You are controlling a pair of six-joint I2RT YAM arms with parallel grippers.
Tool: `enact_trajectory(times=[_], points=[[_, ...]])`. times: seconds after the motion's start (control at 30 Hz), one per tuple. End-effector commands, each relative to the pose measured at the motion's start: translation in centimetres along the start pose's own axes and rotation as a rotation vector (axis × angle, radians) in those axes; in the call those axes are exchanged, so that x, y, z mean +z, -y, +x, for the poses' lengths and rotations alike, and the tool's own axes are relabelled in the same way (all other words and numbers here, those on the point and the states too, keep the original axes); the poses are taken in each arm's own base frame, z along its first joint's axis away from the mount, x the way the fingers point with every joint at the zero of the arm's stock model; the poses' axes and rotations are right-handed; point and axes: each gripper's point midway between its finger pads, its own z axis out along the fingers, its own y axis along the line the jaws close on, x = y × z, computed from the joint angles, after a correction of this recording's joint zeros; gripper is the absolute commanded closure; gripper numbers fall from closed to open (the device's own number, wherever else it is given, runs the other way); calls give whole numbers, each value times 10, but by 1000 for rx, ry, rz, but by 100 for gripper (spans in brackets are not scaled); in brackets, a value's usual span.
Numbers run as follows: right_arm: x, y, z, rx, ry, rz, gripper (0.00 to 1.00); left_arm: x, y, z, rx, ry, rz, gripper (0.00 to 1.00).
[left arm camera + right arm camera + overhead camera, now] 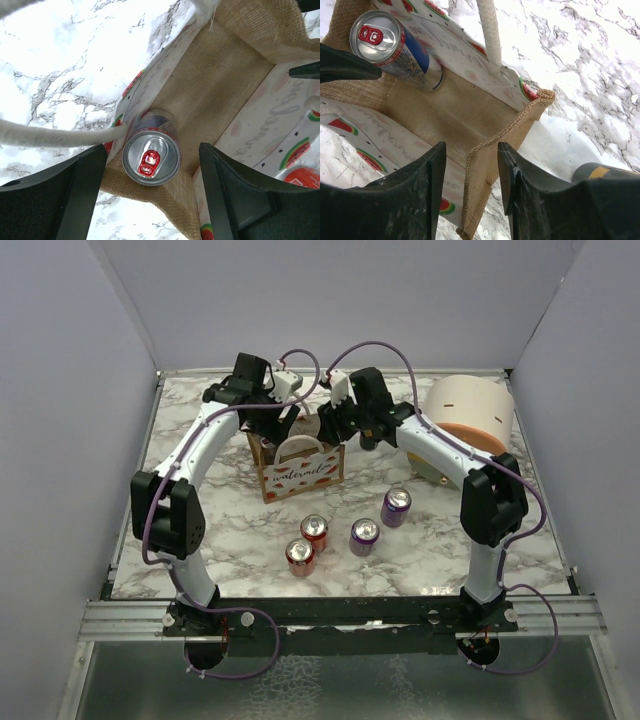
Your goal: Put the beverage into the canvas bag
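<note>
The left arm [195,455] and the right arm [455,455] rose from the near edge with elbows bowed outward and leaned in toward each other, their wrists close together but apart. The left wrist [248,375] tipped down, and the left gripper [152,150] pointed down at a slant, its dark fingers [65,195] spread wide and touching nothing. The right gripper [471,150] also pointed down, its jaws parted more narrowly and its scuffed black fingers [415,200] holding nothing.

Landmark: canvas bag [300,468]; you read all places from it.
In it: beverage [151,160], at one corner.
Before it: four cans [364,536].
Right of it: container [468,415].
</note>
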Motion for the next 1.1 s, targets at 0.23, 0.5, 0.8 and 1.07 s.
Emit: enact_trajectory(times=[0.23, 0.5, 0.8, 1.07], points=[[-37, 3, -52, -113, 89, 59, 43, -81, -8, -51, 27, 212, -123, 21], [-81, -5, -58, -177, 116, 93, 20, -143, -1, -43, 75, 372, -227, 2], [-129, -20, -28, -265, 86, 98, 4, -161, 85, 24, 305, 374, 120, 1], [-169, -27, 18, -391, 90, 100, 1, -151, 140, 116, 514, 220, 402, 6]])
